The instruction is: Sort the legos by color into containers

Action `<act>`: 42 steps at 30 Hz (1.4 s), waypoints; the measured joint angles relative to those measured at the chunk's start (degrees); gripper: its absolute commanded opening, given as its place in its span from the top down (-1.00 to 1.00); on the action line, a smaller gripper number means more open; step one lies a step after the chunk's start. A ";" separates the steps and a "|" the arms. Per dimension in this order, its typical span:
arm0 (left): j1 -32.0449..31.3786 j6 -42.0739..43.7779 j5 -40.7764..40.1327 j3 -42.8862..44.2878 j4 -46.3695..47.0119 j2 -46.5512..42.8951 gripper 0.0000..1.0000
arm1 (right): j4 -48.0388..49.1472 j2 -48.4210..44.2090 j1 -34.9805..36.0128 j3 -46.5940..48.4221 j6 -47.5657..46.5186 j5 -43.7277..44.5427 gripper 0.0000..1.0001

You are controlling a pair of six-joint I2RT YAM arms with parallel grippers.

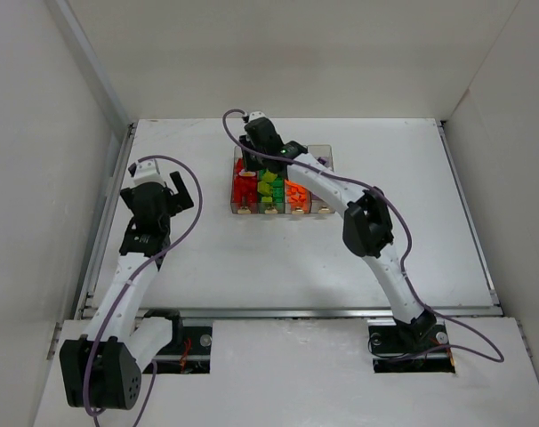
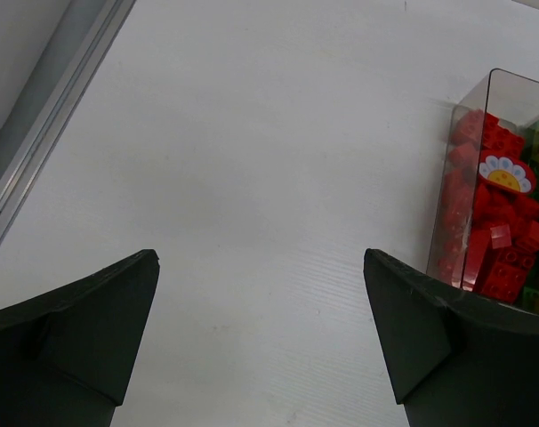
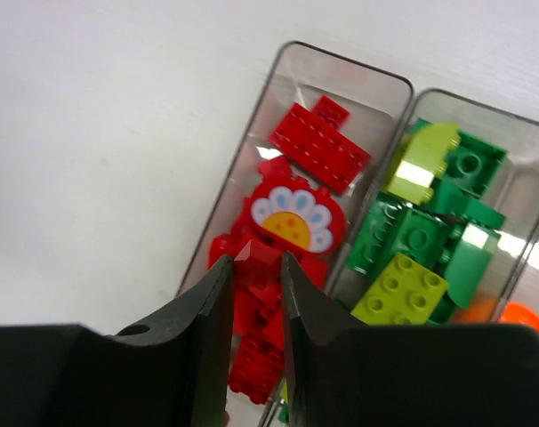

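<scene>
Top external, right arm (image 1: 327, 184) seemingly above containers (image 1: 323, 210)

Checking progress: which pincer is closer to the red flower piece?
Right. The right pincer hovers just above the red flower piece; the left pincer stands off to its left, over table.

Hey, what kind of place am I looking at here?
Most likely a robotics lab test cell: a white table boxed in by plain white panels, two robot arms bolted at its near edge, and clear bins of colour-sorted legos on it.
</scene>
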 measured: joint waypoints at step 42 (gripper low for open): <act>1.81 -1.20 3.98 -4.55 0.90 -1.44 -1.00 | -3.48 -49.03 -41.88 -52.54 17.35 21.24 -1.00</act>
